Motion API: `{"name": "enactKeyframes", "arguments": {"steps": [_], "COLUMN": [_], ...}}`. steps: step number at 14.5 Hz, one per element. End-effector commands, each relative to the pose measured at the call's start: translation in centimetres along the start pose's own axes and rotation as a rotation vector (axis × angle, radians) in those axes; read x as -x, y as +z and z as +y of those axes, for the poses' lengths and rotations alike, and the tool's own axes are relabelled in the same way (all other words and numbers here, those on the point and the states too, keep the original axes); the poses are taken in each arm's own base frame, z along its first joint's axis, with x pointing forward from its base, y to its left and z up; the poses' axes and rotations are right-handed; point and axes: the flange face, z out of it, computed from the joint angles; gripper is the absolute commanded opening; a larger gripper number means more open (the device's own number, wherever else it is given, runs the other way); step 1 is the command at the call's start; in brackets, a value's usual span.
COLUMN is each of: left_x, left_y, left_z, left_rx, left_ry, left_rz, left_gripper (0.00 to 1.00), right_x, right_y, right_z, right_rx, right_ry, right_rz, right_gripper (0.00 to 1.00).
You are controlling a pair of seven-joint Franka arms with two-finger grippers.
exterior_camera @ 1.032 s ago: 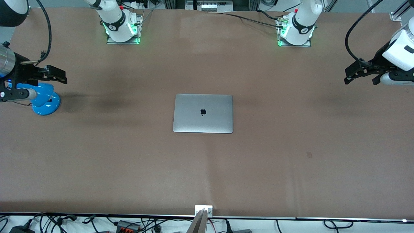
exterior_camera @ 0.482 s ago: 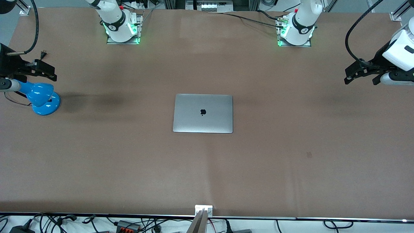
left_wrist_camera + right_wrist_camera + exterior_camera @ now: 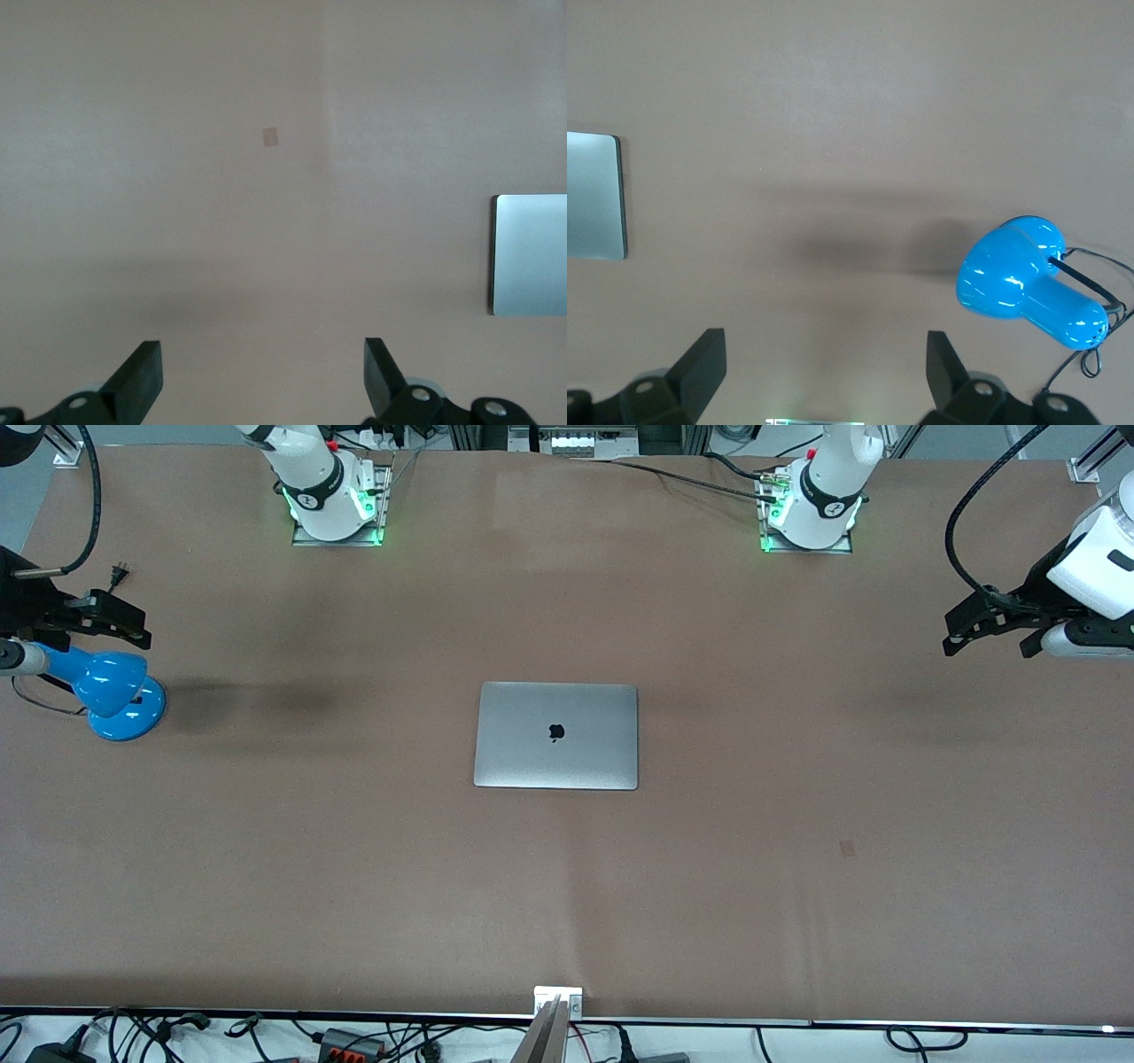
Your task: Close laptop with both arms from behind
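Observation:
The silver-grey laptop [image 3: 556, 735] lies shut and flat in the middle of the brown table, its black apple logo facing up. An edge of it shows in the left wrist view [image 3: 530, 255] and in the right wrist view [image 3: 594, 196]. My left gripper [image 3: 990, 638] is open and empty, up in the air over the left arm's end of the table. My right gripper [image 3: 120, 622] is open and empty, up over the right arm's end of the table, above a blue lamp. Both grippers are well apart from the laptop. Each wrist view shows its own spread fingers [image 3: 142, 376] [image 3: 702, 363].
A blue desk lamp [image 3: 115, 691] with a black cord stands near the right arm's end of the table; it also shows in the right wrist view [image 3: 1028, 279]. The two arm bases [image 3: 332, 500] [image 3: 811, 509] stand far from the front camera. Cables lie past the table's edge nearest that camera.
My right gripper has drawn back toward the right arm's end of the table, away from the laptop. The left gripper and the laptop have not moved.

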Motion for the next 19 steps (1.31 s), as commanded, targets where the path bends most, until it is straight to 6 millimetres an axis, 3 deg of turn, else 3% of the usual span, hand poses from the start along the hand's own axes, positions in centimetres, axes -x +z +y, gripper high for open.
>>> {"name": "enactKeyframes", "arguments": {"steps": [1,9,19], "left_x": [0.22,0.43,0.17], "left_y": [-0.47,-0.49,-0.34], "left_z": [-0.08,0.0,0.02], "left_rx": [0.001,0.001,0.002], "left_ry": [0.021,0.021,0.021], "left_rz": [0.006,-0.013,-0.016], "left_gripper": [1.0,1.0,1.0], "right_x": [0.98,1.02,1.11], "right_y": [-0.33,-0.02,-0.57], "right_z": [-0.06,0.77,-0.23], "right_rx": [0.006,0.002,0.002], "right_ry": [-0.016,-0.001,-0.018], "right_rz": [0.007,0.002,0.02], "right_gripper": [1.0,1.0,1.0]}}
